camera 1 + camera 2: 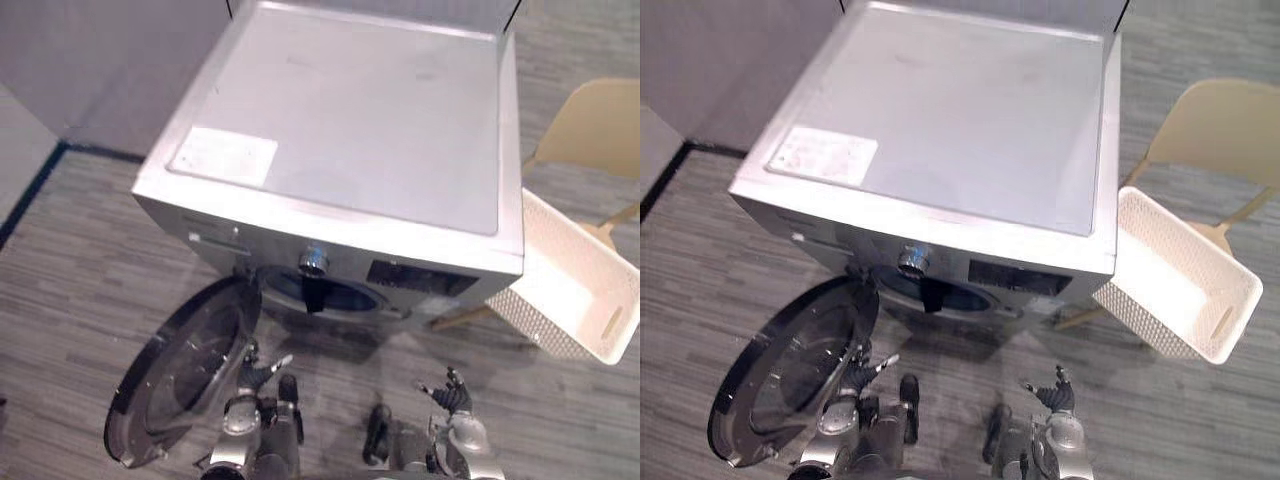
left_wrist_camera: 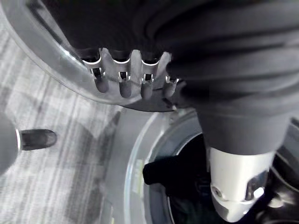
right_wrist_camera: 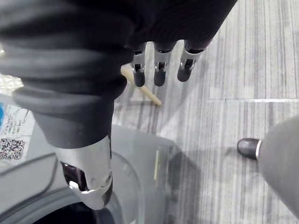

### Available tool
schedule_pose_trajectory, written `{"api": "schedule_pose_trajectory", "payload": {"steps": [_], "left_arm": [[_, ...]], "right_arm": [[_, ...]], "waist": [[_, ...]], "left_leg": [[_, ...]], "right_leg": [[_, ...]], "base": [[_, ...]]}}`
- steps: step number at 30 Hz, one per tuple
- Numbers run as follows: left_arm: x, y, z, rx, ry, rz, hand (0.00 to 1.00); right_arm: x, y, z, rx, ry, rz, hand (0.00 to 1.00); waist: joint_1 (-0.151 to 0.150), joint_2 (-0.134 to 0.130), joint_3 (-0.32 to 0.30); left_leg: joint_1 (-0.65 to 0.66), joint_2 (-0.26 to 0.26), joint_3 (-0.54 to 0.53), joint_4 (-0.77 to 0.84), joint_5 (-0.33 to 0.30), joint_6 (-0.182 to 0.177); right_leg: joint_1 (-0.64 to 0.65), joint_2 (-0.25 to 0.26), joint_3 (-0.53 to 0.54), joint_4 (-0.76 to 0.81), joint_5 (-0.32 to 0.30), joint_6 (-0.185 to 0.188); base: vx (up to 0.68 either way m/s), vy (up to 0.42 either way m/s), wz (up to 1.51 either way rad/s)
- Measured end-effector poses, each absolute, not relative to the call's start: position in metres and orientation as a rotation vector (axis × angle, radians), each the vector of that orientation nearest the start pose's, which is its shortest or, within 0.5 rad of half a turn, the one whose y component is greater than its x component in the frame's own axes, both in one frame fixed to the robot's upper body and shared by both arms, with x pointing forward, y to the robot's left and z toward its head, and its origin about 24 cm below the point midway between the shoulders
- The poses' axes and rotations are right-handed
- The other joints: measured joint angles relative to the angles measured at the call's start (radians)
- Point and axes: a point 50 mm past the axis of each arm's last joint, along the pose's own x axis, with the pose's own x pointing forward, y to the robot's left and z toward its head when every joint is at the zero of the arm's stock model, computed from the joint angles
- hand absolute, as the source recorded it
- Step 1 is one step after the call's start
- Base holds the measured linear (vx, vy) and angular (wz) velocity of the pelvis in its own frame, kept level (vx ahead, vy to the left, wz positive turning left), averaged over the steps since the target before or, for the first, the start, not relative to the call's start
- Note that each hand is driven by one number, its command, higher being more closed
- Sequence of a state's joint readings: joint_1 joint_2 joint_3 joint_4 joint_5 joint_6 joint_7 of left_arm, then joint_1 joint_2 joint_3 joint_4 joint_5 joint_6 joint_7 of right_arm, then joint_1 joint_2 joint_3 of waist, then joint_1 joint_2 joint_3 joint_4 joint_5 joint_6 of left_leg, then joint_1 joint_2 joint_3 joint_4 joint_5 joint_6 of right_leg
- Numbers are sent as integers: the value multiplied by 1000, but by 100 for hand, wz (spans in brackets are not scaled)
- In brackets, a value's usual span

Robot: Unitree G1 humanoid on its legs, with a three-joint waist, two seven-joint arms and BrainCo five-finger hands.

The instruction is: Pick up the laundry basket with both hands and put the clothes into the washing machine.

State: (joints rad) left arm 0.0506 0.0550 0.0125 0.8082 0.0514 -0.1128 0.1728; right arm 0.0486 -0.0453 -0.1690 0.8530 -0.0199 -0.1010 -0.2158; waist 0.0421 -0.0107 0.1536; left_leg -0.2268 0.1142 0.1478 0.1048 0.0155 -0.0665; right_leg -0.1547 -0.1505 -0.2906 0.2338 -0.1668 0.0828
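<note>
Left eye view: basket right of the washing machine looks light, stiff; grasp opposite rims. Left hand, right hand: fingers relaxed, empty.

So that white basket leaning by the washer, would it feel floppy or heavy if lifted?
Probably stiff: the basket holds its boxy shape though it leans tilted on the chair. Likely light: its perforated walls look thin and it appears empty. Nudged, it might slide off.
</note>
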Motion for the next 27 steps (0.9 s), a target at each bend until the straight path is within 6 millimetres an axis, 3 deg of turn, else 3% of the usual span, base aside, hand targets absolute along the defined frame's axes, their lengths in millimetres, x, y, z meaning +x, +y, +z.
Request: {"api": "schedule_pose_trajectory", "payload": {"steps": [4,8,10,11,12,13,14,16,17,18,19,20,21,22,23,24,25,27], "left_arm": [[152,192,-130,199,792,188,0],[157,196,-127,209,776,196,0],[157,198,-126,190,768,223,0],[158,200,-125,186,764,232,0],[158,202,-124,171,759,255,0],[153,204,-125,170,762,264,0],[145,207,-125,168,767,283,0],[141,208,-125,162,766,300,0],[143,202,-125,149,763,300,0],[145,198,-125,142,761,296,0],[150,185,-125,116,752,267,0],[150,182,-125,111,752,262,0],[150,183,-125,112,748,263,0],[153,184,-123,105,735,269,0],[155,184,-121,105,724,271,0],[156,183,-120,108,718,266,0],[155,181,-121,107,720,262,0],[155,180,-121,105,722,259,0]], "right_arm": [[151,-213,-131,-108,821,-385,0],[151,-212,-135,-119,854,-369,0],[150,-210,-135,-121,860,-362,0],[153,-209,-134,-119,854,-360,0],[159,-206,-133,-114,842,-350,0],[162,-204,-132,-121,840,-337,0],[169,-201,-130,-137,826,-312,0],[192,-200,-119,-163,761,-285,0],[211,-209,-106,-185,688,-292,0],[214,-212,-104,-193,676,-296,0],[218,-224,-98,-221,658,-317,0],[212,-225,-103,-212,695,-331,0],[202,-224,-109,-205,725,-336,0],[197,-221,-113,-195,736,-334,0],[193,-220,-114,-188,740,-340,0],[185,-221,-116,-176,750,-354,0],[180,-221,-117,-173,754,-358,0],[176,-219,-119,-166,759,-361,0]], "waist": [[-2,-1,-3],[-6,-1,-2],[4,-2,-2],[10,-5,2],[12,-11,9],[38,-24,6],[72,-25,3],[97,-32,-5],[104,7,14],[104,24,23],[100,90,63],[93,97,67],[84,84,73],[78,66,81],[79,54,86],[71,30,91],[58,29,88],[49,28,88]], "left_leg": [[60,-3,39,-44,10,3],[38,-6,28,3,9,6],[27,-13,4,15,-6,29],[9,-4,7,20,-4,35],[-8,-20,-4,44,2,43],[-15,-31,-5,62,6,47],[-49,-32,6,95,6,48],[-125,-24,11,126,24,44],[-189,-8,-10,106,77,31],[-199,-2,-19,101,88,29],[-204,27,-67,71,139,9],[-193,23,-94,-8,245,-31],[-175,12,-113,-76,330,-79],[-174,6,-88,-48,315,-69],[-173,4,-56,8,281,-24],[-171,1,-28,126,171,35],[-152,12,-22,215,70,26],[-111,39,-21,287,-36,16]], "right_leg": [[43,14,31,-55,37,9],[-17,3,50,85,38,11],[22,13,72,27,53,38],[25,12,89,54,21,62],[-24,-13,135,300,-74,61],[-18,-12,167,431,-98,85],[-1,-9,175,413,-107,71],[12,8,159,270,-169,29],[14,41,129,138,-186,-2],[19,51,124,121,-178,-14],[33,104,96,92,-138,-34],[23,109,64,97,-126,-50],[19,95,30,97,-119,-69],[6,74,6,115,-119,-82],[-2,60,3,124,-117,-88],[-11,36,-4,132,-109,-91],[-27,22,-6,135,-94,-88],[-55,10,-3,144,-75,-82]], "base": [[55,19,-25],[-39,56,8],[-57,57,37],[-105,14,48],[-101,-29,46],[-140,-51,29],[-129,-75,-8],[-240,-137,-17],[-290,-146,0],[-315,-120,26],[-356,-113,49],[-348,-98,72],[-355,-97,74],[-270,-66,56],[-313,-102,49],[-243,-76,37],[-261,-17,30],[-210,113,8]]}}
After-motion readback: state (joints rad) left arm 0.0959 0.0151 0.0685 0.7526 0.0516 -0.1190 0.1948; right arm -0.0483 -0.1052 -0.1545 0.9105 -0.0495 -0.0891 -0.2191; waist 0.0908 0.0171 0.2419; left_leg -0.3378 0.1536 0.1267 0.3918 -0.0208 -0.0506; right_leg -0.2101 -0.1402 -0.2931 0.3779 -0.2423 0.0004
